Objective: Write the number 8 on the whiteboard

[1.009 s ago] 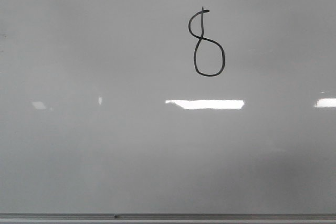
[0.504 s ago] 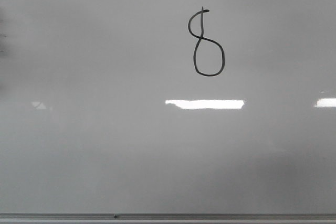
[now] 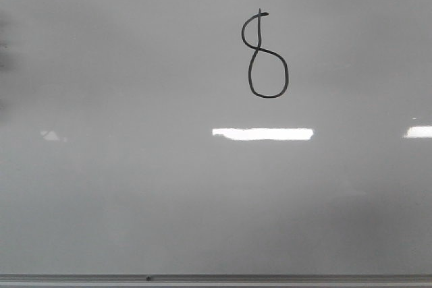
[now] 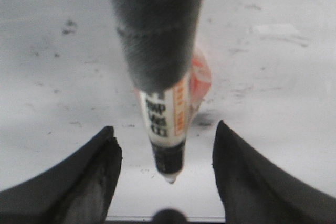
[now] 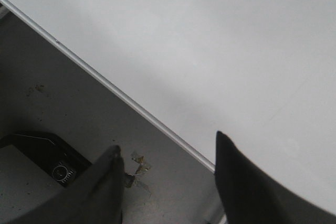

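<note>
Black number 8 (image 3: 265, 55) sitting on the whiteboard (image 3: 135, 187), left gripper (image 4: 165, 182) fingers spreading around a marker (image 4: 168, 129) without touching it, right gripper (image 5: 168, 182) fingers gaping empty.

A: Where does the number 8 (image 3: 265, 55) sit on the whiteboard (image 3: 135, 193)?

B: Right of centre, in the far part of the board, well apart from the edge strip (image 3: 283, 278) running along the board's near side.

A: And the marker (image 4: 167, 129)?

B: It lies between the jaws of the left gripper (image 4: 165, 156), tip near the board.

A: The right gripper (image 5: 168, 169)?

B: It hangs over the board's edge, with the surface (image 5: 58, 103) beside that edge.
</note>
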`<state>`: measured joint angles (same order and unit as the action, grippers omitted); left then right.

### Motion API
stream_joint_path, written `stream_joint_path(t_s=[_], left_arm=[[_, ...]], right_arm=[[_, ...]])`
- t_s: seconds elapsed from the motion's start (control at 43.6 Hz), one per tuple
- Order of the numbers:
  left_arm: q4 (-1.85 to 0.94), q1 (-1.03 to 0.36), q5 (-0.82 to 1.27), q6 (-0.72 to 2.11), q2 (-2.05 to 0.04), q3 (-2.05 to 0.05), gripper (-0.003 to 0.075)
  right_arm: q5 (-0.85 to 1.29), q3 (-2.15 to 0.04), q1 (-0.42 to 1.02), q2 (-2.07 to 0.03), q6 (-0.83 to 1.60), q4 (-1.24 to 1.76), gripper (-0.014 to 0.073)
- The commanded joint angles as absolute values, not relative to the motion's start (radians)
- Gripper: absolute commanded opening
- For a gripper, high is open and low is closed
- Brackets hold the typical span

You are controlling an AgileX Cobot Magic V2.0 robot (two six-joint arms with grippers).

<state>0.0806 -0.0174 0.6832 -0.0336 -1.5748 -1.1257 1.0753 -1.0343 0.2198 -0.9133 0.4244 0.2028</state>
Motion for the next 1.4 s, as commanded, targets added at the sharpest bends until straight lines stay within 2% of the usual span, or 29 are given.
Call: stream_joint_path(t_s=[0.0, 0.229, 0.413, 0.596, 0.757, 0.94, 1.215, 1.284, 1.376], left_arm=[[0.077, -0.016, 0.694, -0.037, -1.482, -1.158, 0.0388], [0.073, -0.045, 0.809, 0.011, -1.267, -1.157, 0.0384], [0.068, -0.151, 0.853, 0.011, -1.055, -1.144, 0.0384], [0.046, -0.262, 0.853, 0.011, -0.876, -1.067, 0.0384], [0.019, -0.297, 0.871, 0.011, -0.743, -0.968, 0.0384], [0.019, -0.297, 0.87, 0.011, -0.653, -0.897, 0.0384], [0.019, -0.297, 0.871, 0.011, -0.647, -0.887, 0.0384], [0.019, -0.297, 0.871, 0.011, -0.647, -0.887, 0.0377], [0.019, -0.297, 0.871, 0.011, -0.647, -0.887, 0.0308]], right_arm=[[1.021, -1.058, 0.214, -0.886, 0.384, 0.213, 0.0417], [1.02, -1.058, 0.214, -0.817, 0.297, 0.211, 0.0417], [1.021, -1.058, 0.214, -0.744, 0.246, 0.185, 0.0416], [1.021, -1.012, 0.214, -0.67, 0.132, 0.095, 0.0415], [1.02, -0.947, 0.214, -0.62, 0.117, 0.073, 0.0415], [1.014, -0.908, 0.214, -0.607, 0.115, 0.073, 0.0415], [0.998, -0.907, 0.214, -0.607, 0.101, 0.073, 0.0414], [0.998, -0.907, 0.214, -0.607, 0.101, 0.073, 0.0385], [1.006, -0.907, 0.214, -0.607, 0.101, 0.073, 0.0267]])
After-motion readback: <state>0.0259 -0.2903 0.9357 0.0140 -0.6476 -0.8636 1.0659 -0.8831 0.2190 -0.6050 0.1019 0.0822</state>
